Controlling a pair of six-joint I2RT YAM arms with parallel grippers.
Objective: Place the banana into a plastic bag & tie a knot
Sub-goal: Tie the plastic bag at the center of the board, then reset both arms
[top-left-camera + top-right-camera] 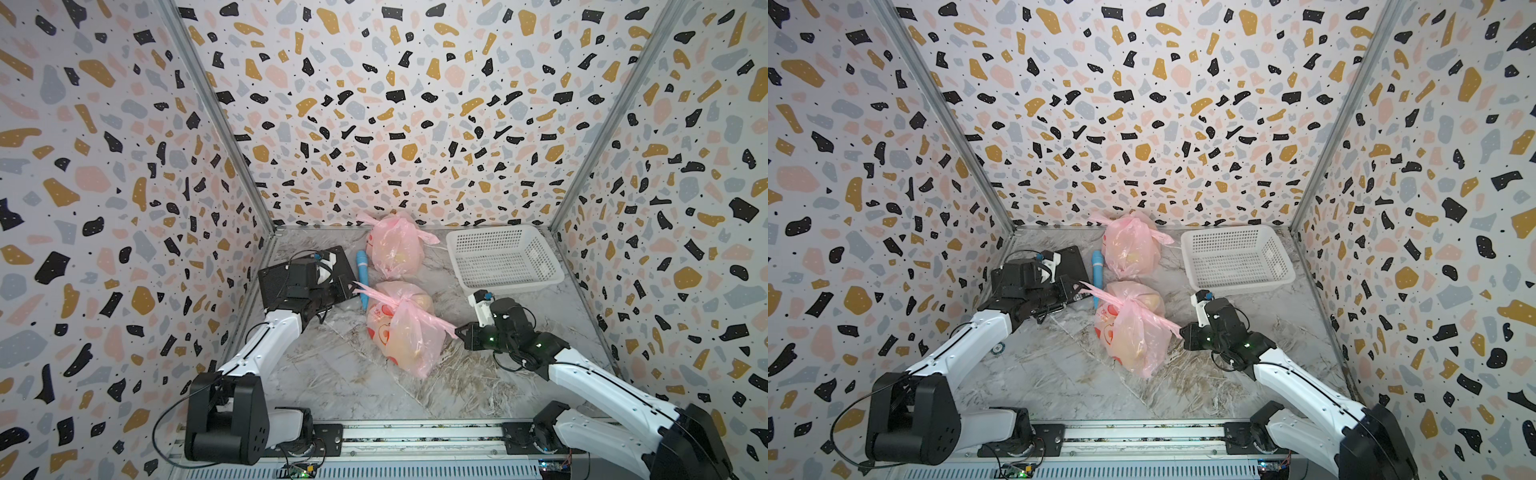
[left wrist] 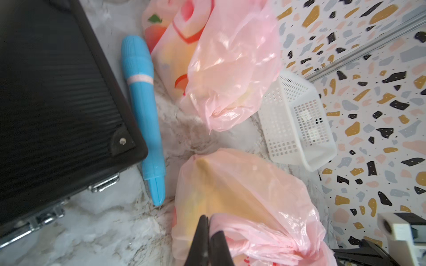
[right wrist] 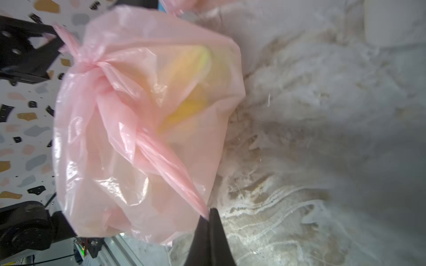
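Note:
A pink plastic bag [image 1: 401, 332] [image 1: 1133, 336] lies mid-table with its two handle tails crossed into a knot [image 1: 405, 300] [image 3: 90, 63] on top. The banana [image 3: 193, 76] shows yellow through the film, also in the left wrist view [image 2: 207, 177]. My left gripper [image 1: 354, 286] [image 1: 1082, 286] [image 2: 208, 218] is shut on the tail that runs toward the black case. My right gripper [image 1: 457, 332] [image 1: 1181, 332] [image 3: 208, 213] is shut on the opposite tail. Both tails are stretched taut away from the knot.
A second tied pink bag [image 1: 395, 245] sits at the back wall. A white mesh basket [image 1: 505, 257] stands at the back right. A blue pen-like stick [image 1: 362, 270] lies beside a black case [image 1: 291, 274] under the left arm.

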